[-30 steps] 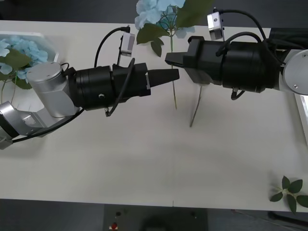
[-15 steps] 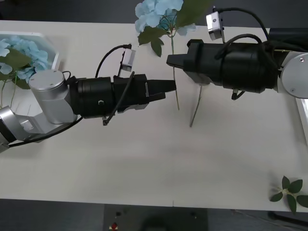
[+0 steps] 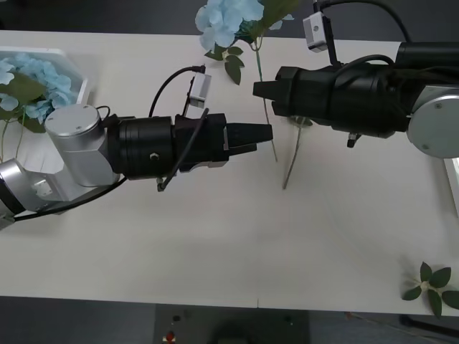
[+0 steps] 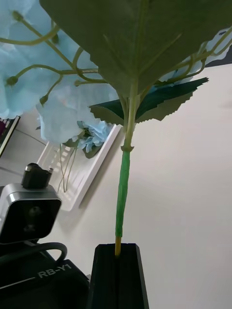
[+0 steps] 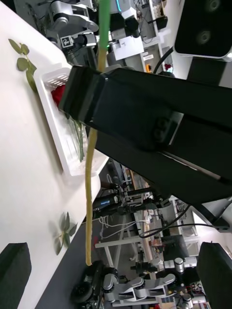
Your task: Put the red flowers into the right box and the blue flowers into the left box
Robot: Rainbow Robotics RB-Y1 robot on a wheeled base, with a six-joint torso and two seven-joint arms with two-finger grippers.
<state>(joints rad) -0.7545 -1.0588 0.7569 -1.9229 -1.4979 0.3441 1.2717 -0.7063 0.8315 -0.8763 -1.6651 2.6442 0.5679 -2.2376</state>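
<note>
The right gripper is clamped on the stem of a blue flower, its black fingers pressed together around the green stalk, so the pale bloom hangs out past the far edge of the table while the lower stem trails toward the robot. The left gripper sits just beside that stem, on the side toward the left box, with its jaws apart and the lower stem between their tips. This looks like a hand-over: the flower belongs in the left box, where other blue blooms already lie. Next, the left gripper likely needs to close on the stem before the right lets go, then carry it across to the left box.
</note>
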